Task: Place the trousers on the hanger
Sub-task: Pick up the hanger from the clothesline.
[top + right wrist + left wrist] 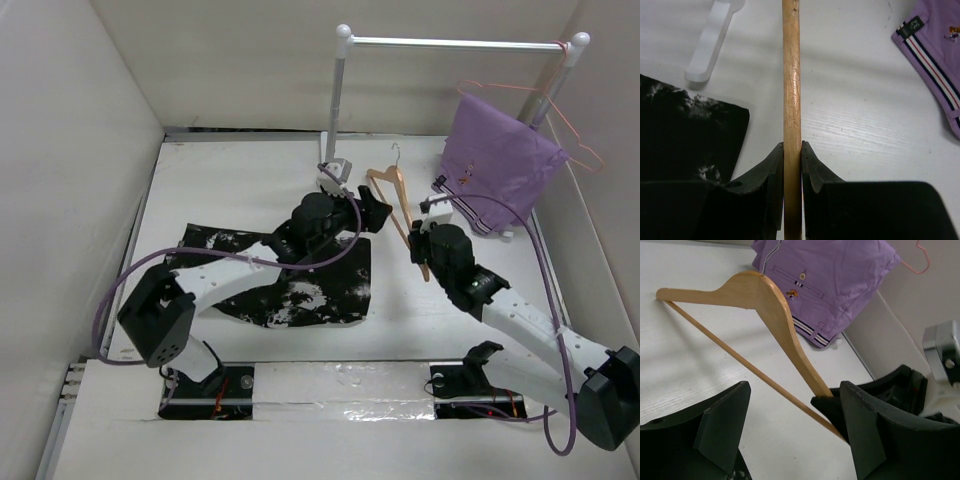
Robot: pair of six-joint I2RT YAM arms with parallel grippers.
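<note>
The trousers [300,295], black with white speckles, lie flat on the table under my left arm; a corner shows in the right wrist view [685,135]. The tan wooden hanger [397,200] is held above the table just right of them. My right gripper [419,242] is shut on one sloping arm of the hanger [791,75], the wood pinched between both fingers [792,150]. My left gripper [377,212] is open beside the hanger. In its wrist view [792,432] the hanger [775,305] and its crossbar run between the spread fingers without touching them.
A purple cloth [500,165] hangs on a pink wire hanger [578,135] from the white clothes rack [450,42] at the back right. The rack's foot [712,45] stands near the hanger. White walls enclose the table.
</note>
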